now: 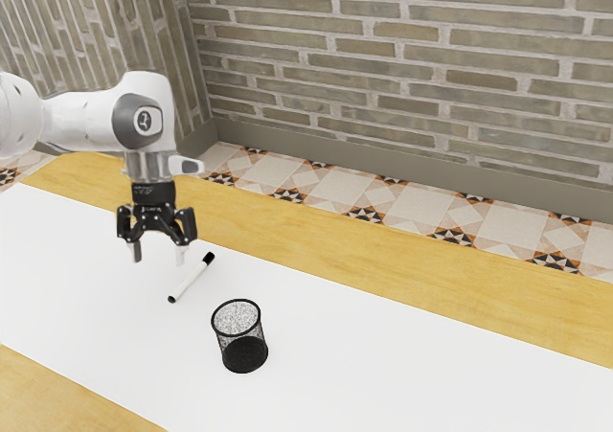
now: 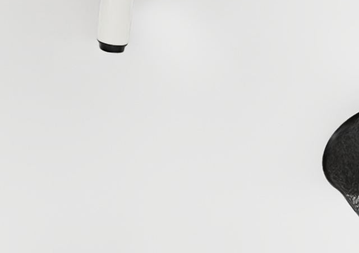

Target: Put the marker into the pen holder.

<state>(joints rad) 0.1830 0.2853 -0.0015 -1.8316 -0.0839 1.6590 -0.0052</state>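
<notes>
The jaws are hanging spread above the surface (image 1: pixel 402 355); good grasping is requiring centring them across the marker (image 1: pixel 192 278) before lowering straight down.

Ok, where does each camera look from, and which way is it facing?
Exterior view: at the arm's side, looking obliquely down over the white tabletop covering toward the brick wall; the arm enters from the exterior view's left, its fingers open.
Wrist view: on the hand, facing the white covering, with one end of the marker and part of the pen holder.
Shared: marker, pen holder, white covering.
</notes>
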